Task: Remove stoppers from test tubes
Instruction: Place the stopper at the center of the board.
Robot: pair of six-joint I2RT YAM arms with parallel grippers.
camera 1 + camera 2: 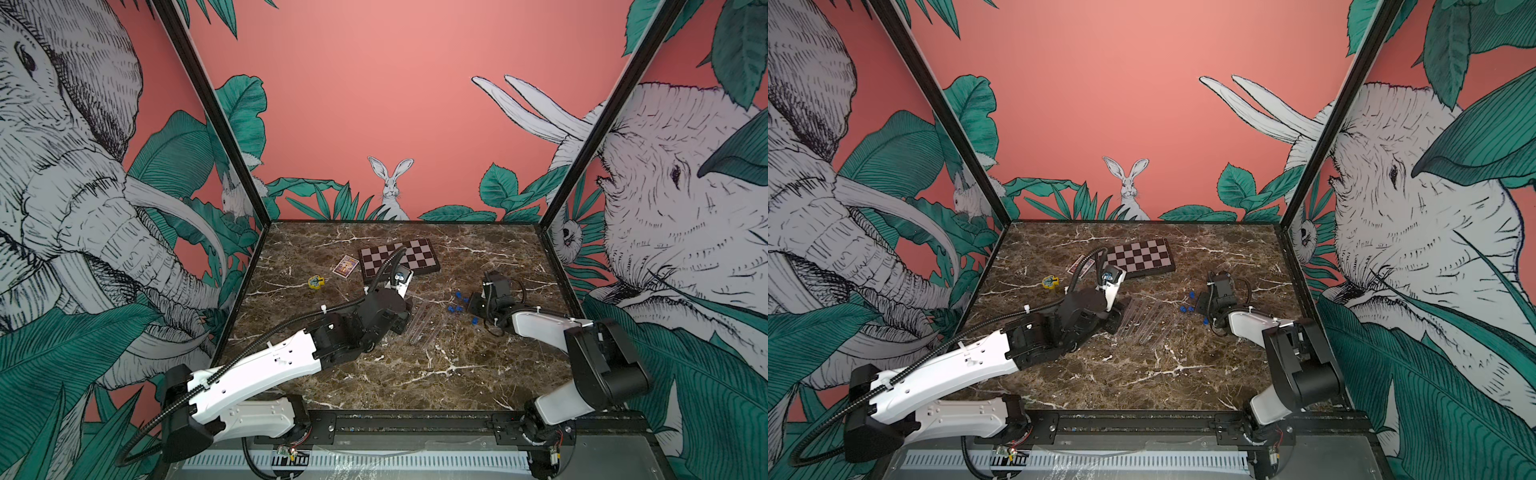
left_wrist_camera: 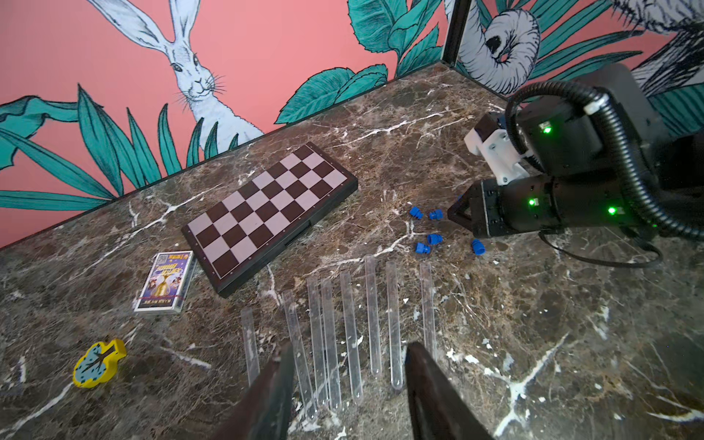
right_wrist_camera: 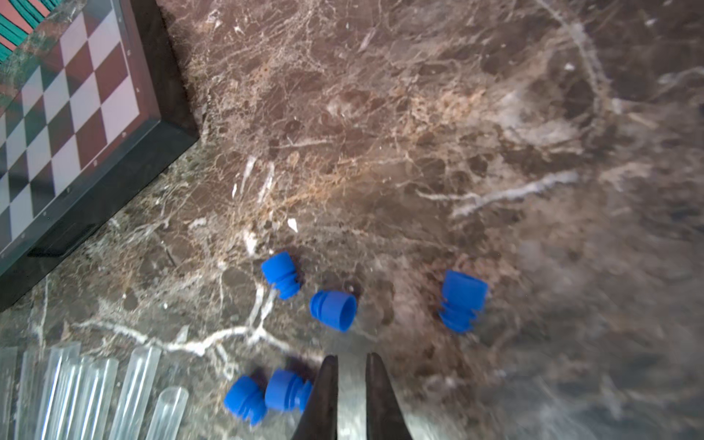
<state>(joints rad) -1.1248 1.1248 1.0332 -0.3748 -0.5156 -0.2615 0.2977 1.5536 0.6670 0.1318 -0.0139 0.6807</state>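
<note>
Stoppers (image 2: 434, 239): small bright blue ribbed caps, all loose on the table (image 2: 571, 343). I count five plainly in the right wrist view (image 3: 333, 309), tipped on their sides at odd angles. A sixth sits a little apart in the left wrist view.
Where the stoppers lie: scattered just past the open mouths of the tubes, on the right arm's side, close to the right gripper's tip.
Test tubes (image 2: 350, 327): eight clear, thin tubes, hard to pick out against the marble. They lie flat, side by side in a rough row near the middle of the table (image 1: 422, 322). Every mouth I can see is bare, and the rounded ends point toward the left gripper.
Left gripper (image 2: 348, 348): fingers about half open over the rounded ends of the row, clasping nothing.
Right gripper (image 3: 352, 360): fingers pinched almost together and empty, low over the table with two caps just beside one finger.
Chessboard (image 2: 270, 213): folded flat, beyond the tubes toward the back wall.
Card box (image 2: 164, 282): purple, touching or just beside a corner of the chessboard.
Toy (image 2: 97, 364): yellow and blue, well apart from the tubes on the left arm's side.
</note>
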